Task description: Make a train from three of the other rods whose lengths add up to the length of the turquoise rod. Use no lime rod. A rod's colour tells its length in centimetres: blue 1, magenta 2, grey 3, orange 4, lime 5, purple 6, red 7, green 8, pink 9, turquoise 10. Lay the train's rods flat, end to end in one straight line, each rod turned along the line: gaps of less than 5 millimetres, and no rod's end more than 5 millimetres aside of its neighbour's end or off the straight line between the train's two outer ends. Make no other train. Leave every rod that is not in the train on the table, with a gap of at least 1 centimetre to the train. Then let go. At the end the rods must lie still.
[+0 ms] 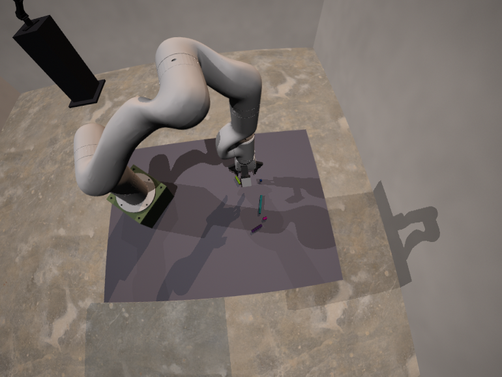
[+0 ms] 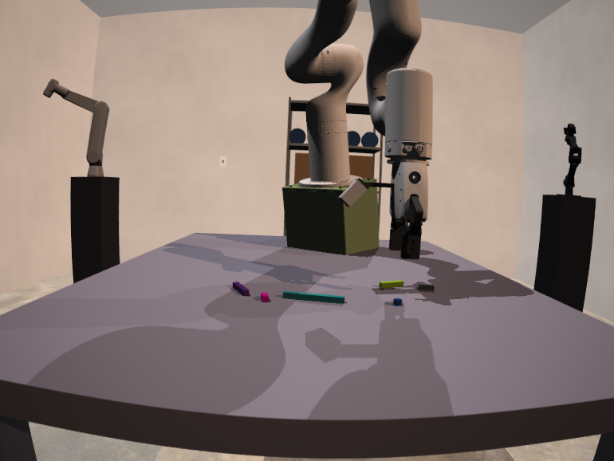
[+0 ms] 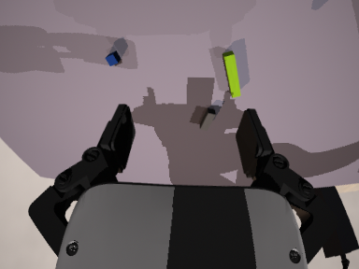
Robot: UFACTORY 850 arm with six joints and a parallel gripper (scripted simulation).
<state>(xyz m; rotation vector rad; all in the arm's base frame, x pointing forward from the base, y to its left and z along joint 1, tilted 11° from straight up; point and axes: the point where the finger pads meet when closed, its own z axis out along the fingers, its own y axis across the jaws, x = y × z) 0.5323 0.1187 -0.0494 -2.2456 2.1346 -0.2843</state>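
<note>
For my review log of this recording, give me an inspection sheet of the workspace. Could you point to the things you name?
Surface: table [image 1: 194, 276] [image 2: 317, 376], shadows across it.
Job's things: turquoise [image 1: 260, 204] [image 2: 313, 297], purple [image 1: 256, 228] [image 2: 240, 289], magenta [image 1: 265, 218] [image 2: 265, 297], blue [image 1: 260, 180] [image 2: 397, 301] [image 3: 112, 59], lime [image 1: 238, 180] [image 2: 391, 284] [image 3: 232, 76] and grey [image 2: 425, 287] [image 3: 208, 120] rods, lying apart; no train.
Clutter: nothing seen.
Gripper [image 3: 186, 120]: open, above the table, holding nothing.
Cables: short dark stub at the wrist picture's lower right, unclear.
Surroundings: two black pedestals [image 2: 95, 228] [image 2: 565, 248] bearing arms, shelf rack [image 2: 287, 163] behind.

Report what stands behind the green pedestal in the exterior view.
A shelf rack, with dark round things and a brown panel showing. The arm and green pedestal cover the rest; what is there cannot be seen.
</note>
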